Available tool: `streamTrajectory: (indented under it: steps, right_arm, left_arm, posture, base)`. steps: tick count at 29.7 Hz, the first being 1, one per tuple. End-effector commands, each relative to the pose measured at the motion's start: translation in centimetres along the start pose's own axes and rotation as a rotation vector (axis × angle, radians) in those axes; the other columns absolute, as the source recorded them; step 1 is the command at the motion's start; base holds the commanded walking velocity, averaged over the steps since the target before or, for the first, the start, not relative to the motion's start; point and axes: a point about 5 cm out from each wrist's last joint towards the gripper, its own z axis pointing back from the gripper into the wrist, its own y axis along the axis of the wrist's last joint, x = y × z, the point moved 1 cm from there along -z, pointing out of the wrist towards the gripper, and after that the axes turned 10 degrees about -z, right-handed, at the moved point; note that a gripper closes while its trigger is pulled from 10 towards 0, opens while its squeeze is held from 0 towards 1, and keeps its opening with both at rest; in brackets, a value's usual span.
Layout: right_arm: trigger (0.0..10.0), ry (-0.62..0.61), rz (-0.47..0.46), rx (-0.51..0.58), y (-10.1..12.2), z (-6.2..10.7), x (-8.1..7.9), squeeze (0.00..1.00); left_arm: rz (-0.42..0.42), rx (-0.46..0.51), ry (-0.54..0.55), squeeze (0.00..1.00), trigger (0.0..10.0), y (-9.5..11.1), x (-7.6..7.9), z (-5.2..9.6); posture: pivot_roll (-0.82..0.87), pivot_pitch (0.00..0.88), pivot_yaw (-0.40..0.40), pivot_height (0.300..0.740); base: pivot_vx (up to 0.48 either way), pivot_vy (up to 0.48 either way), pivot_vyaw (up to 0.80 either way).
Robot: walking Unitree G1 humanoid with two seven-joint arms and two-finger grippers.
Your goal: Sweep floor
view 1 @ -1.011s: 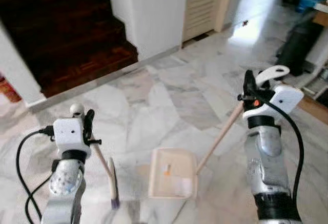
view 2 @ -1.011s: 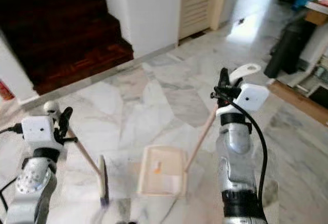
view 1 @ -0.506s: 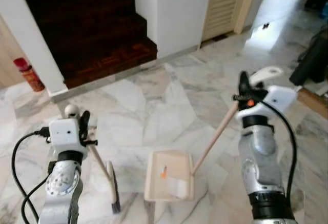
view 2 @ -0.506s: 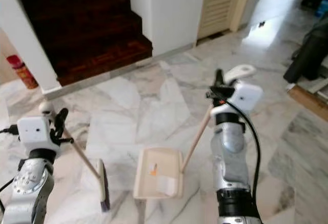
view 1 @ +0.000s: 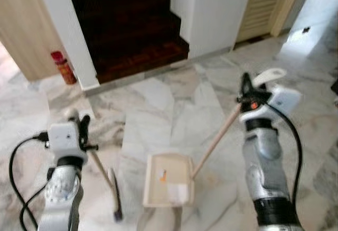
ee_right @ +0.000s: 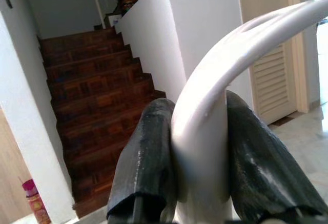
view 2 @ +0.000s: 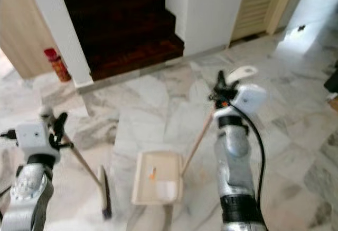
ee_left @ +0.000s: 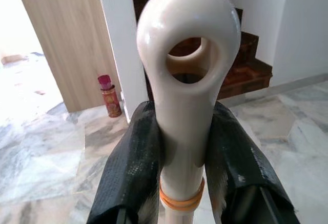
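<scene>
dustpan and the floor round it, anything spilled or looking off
Nothing stands out. The dustpan sits flat on the marble floor, with a small orange scrap and a pale piece lying inside it, not beside it. The brush stands on the floor to its left, apart from it.

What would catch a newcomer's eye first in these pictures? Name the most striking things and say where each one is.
First, the cream dustpan on the marble floor between the two arms, with an orange scrap and pale litter in it; the right tool grips its long handle. To its left, the left tool holds a small broom with its head on the floor. Behind stand the dark wooden stairs, with a red can beside the white post.
</scene>
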Motion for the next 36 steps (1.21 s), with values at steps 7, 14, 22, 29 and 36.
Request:
streamTrajectory:
  steps: [7, 14, 22, 29, 36]
  right_arm:
    - [10.0, -0.006, -0.046, 0.019, 0.5, -0.1, -0.2, 0.0]
    - [10.0, 0.026, -0.029, 0.017, 0.5, 0.0, -0.6, 0.0]
    - [10.0, 0.041, -0.052, 0.025, 0.6, 0.1, -0.9, 0.0]
    - [10.0, 0.058, -0.067, 0.015, 0.5, 0.0, -1.1, 0.0]
    - [10.0, 0.065, -0.075, 0.012, 0.4, -0.1, -1.3, 0.0]
  left_arm:
    - [-0.02, 0.058, 0.002, 0.0, 10.0, 1.3, -0.1, -0.3]
    - [-0.01, 0.06, 0.0, 0.0, 10.0, 1.3, 0.2, -0.2]
    - [-0.008, 0.062, -0.004, 0.0, 10.0, 1.3, 0.3, -0.4]
    - [-0.012, 0.067, 0.003, 0.0, 10.0, 1.5, 0.0, -0.4]
    - [-0.013, 0.062, 0.008, 0.0, 10.0, 1.4, -0.1, -0.3]
  posture:
    - [0.01, 0.059, 0.031, 0.74]
    - [0.01, 0.051, 0.026, 0.74]
    - [0.0, 0.038, 0.03, 0.74]
    - [0.01, 0.052, 0.028, 0.74]
    - [0.01, 0.065, 0.028, 0.74]
  base:
    - [0.0, 0.286, 0.0]
    - [0.0, 0.288, 0.0]
    - [0.0, 0.286, 0.36]
    - [0.0, 0.286, 0.0]
    - [0.0, 0.287, 0.0]
